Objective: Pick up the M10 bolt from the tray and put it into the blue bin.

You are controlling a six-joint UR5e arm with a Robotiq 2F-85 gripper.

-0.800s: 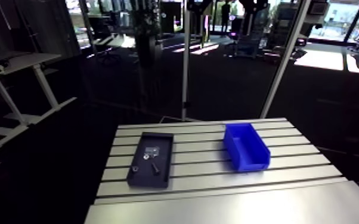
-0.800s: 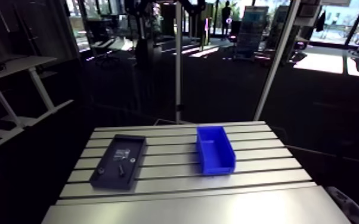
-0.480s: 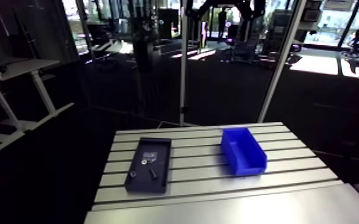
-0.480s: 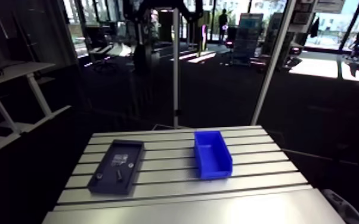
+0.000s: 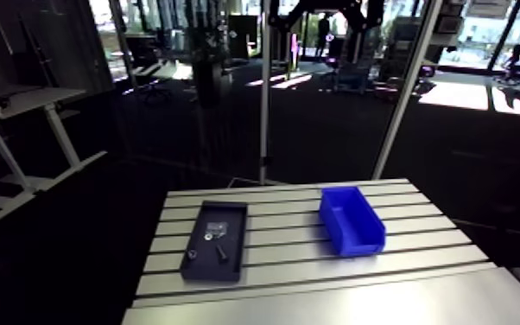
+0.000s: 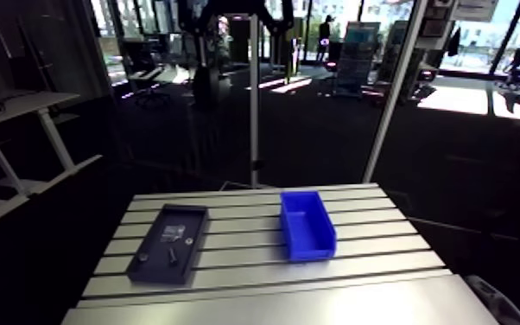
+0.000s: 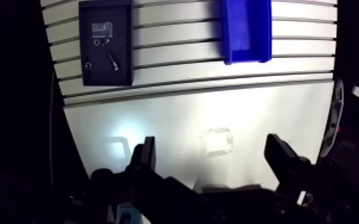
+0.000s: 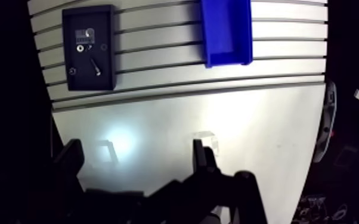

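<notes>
A dark tray lies on the left of the slotted table, with a dark bolt in its near half. In the wrist view the bolt lies slanted in the tray, far ahead of the gripper. The blue bin stands to the right of the tray, apart from it, and looks empty. My gripper hangs high over the smooth near part of the table, open, with its fingers wide apart and nothing between them. It shows at the top edge of the arm view.
The tray also holds a small nut and a pale label with small parts. A smooth metal plate covers the near part of the table. Dark floor drops off beyond the table's side edges.
The arm view has shifted slightly, so the camera moved. Tray, bolt and bin lie where they were.
</notes>
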